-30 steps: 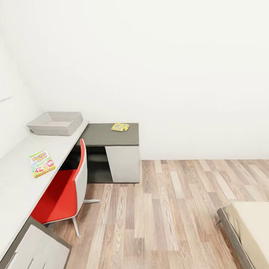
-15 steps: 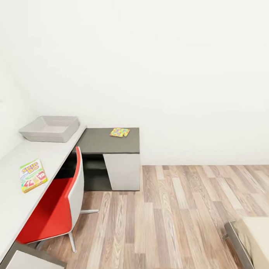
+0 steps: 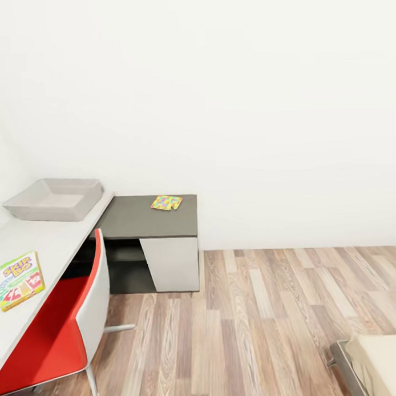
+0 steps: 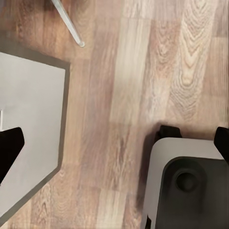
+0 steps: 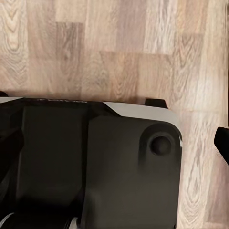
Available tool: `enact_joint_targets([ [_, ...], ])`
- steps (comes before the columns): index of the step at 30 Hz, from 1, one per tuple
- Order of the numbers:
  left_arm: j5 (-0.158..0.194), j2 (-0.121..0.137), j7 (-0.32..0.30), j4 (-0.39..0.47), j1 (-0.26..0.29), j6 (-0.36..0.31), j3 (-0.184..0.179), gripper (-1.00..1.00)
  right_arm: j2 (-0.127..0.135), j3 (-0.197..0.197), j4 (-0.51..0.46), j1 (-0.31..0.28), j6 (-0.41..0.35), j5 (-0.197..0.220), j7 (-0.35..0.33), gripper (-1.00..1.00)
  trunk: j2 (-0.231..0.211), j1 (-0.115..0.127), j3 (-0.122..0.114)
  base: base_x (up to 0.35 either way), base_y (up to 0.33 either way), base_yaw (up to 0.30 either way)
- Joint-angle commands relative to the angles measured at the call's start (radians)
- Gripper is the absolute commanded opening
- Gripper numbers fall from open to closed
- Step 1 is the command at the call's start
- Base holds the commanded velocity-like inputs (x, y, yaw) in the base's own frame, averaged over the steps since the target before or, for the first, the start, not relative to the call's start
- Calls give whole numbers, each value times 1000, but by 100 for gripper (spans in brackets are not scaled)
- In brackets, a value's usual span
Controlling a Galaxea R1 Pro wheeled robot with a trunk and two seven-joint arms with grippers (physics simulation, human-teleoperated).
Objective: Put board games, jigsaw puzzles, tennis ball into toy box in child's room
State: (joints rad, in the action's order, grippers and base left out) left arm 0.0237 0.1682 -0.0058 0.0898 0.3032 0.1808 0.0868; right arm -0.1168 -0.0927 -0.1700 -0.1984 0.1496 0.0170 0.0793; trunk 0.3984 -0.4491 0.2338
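The light grey toy box (image 3: 52, 199) stands at the far end of the pale table (image 3: 51, 243), at the head view's left. A "SKIP-BO" board game (image 3: 19, 279) lies flat on the table's near part. One multicoloured jigsaw puzzle (image 3: 165, 202) rests on the lower dark grey unit (image 3: 141, 220). A corner of the bed (image 3: 379, 363) shows at the bottom right. My left gripper (image 4: 114, 143) hangs open over the wood floor, holding nothing. My right gripper (image 5: 114, 140) is open above my own base, also holding nothing. The tennis ball is out of view.
A red-and-white swivel chair (image 3: 60, 334) is tucked against the table's front edge. Wood plank floor (image 3: 254, 327) spreads between the desk and the bed. White walls close the room behind. My grey base (image 4: 191, 191) and a grey panel (image 4: 28, 143) lie below the left gripper.
The head view has shifted: desk, toy box and board game now sit further left and lower in the picture, and less of the bed shows. Nothing on the table itself has moved.
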Motion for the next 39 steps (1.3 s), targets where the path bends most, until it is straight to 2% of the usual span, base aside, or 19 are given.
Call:
enact_joint_targets([
  [1,2,0,-1,-1,1,3,5,100,0,-8,1,-1,2,2,7,100,2,-1,1,208,-54,-222],
  [17,2,5,-4,-1,2,-2,3,100,-1,4,-4,-5,-13,13,4,100,2,-1,-1,168,-8,-50],
  [19,2,7,-5,-1,2,-6,4,100,-8,8,-21,-26,-74,21,5,100,2,-1,-1,201,0,-1],
  [21,5,6,-5,5,4,-21,8,100,-10,21,-67,-86,-221,56,5,100,2,-1,-1,262,0,-1],
  [22,5,6,-5,7,5,-32,9,100,-9,28,-79,-100,-260,70,5,100,2,-1,-1,279,0,0],
  [24,6,4,-5,24,10,-119,11,100,-6,55,-117,-142,-374,125,6,100,2,-1,-1,289,0,0],
  [29,11,3,-5,87,15,-251,15,100,-6,66,-149,-164,-432,160,7,100,2,-1,-1,268,0,0],
  [39,17,-5,-2,112,16,-209,14,100,2,73,-158,-168,-440,171,6,100,2,-1,-1,62,0,0],
])
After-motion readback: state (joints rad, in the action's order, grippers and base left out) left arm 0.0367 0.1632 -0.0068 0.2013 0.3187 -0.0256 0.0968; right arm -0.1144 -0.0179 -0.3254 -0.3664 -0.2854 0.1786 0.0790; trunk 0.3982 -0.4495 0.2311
